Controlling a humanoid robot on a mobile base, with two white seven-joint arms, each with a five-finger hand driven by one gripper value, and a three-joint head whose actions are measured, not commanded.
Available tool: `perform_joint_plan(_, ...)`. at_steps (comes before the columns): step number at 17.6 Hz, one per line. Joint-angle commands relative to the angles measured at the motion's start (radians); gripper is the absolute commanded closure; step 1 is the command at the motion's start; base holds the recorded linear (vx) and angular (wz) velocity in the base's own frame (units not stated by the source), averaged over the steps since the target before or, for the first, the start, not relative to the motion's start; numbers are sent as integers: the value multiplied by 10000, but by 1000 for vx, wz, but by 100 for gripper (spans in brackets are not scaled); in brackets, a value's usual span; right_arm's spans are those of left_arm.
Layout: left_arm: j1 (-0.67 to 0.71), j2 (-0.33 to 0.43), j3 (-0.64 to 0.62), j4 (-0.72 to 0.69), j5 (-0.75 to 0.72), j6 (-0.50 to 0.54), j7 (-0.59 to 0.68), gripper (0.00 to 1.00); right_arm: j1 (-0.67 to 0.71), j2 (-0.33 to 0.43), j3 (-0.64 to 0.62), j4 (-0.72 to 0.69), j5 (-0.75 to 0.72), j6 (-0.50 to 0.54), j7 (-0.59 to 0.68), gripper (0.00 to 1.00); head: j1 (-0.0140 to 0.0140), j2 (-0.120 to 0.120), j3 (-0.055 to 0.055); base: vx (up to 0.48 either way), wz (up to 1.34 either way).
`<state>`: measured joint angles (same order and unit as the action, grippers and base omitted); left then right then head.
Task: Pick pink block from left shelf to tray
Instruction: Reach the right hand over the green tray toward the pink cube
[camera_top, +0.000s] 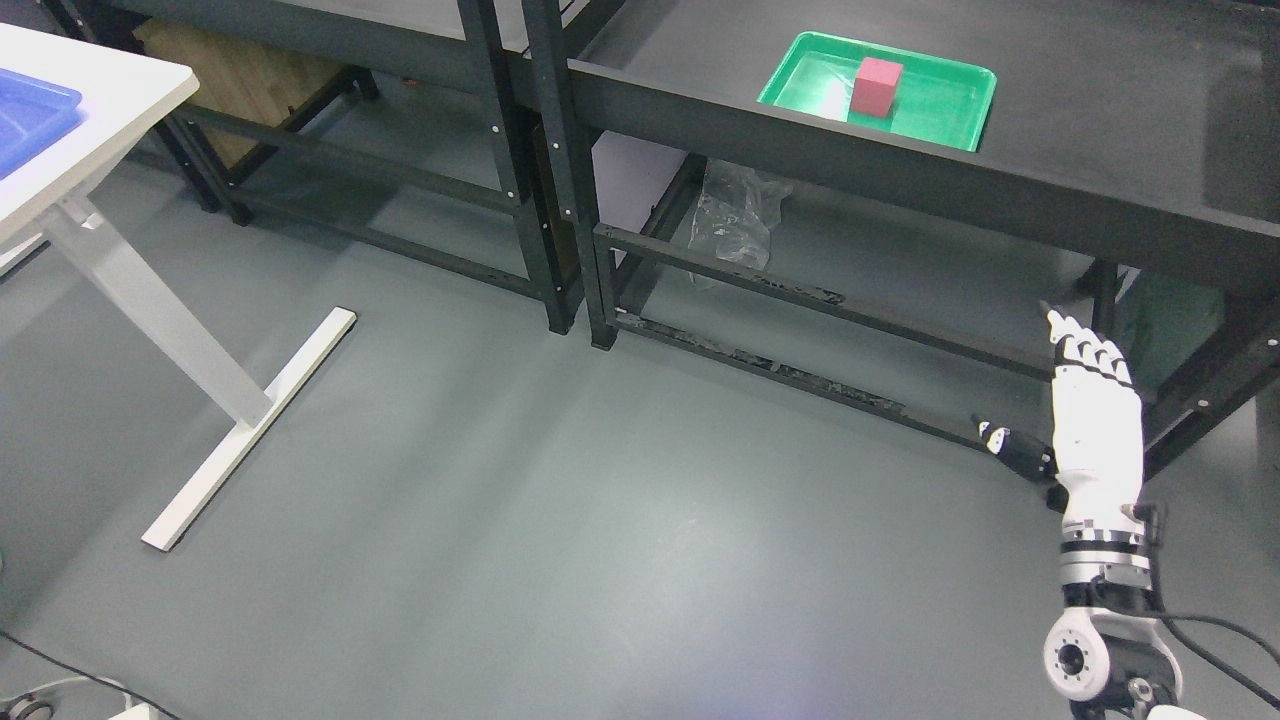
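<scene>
Hanging low, right hand (1095, 420), fingers (1085, 350) straight, thumb out, empty

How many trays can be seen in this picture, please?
2. A green plastic tray lies on the black shelf top, holding a pink cube block. A blue plastic tray, cut off by the frame, sits on the white table at left. Others may lie outside the view.
</scene>
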<state>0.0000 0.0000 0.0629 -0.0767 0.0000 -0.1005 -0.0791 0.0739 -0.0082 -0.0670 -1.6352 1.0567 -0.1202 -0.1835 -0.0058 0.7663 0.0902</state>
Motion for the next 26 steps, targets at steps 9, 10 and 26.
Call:
perform_joint_plan(9,92,175,0,0,-15,-8,-7,0,-171,-93,41,15,-518,6,40,3,0,0,0,239,-32)
perform_joint_plan(10,92,175,0,0,-15,-8,-7,0,-172,-93,41,15,-747,6,40,3,0,0,0,283,-18)
perform_joint_plan(26,92,175,0,0,-15,-8,-7,0,-448,-117,133,290,-1563,21,881,3,0,0,0,244,28)
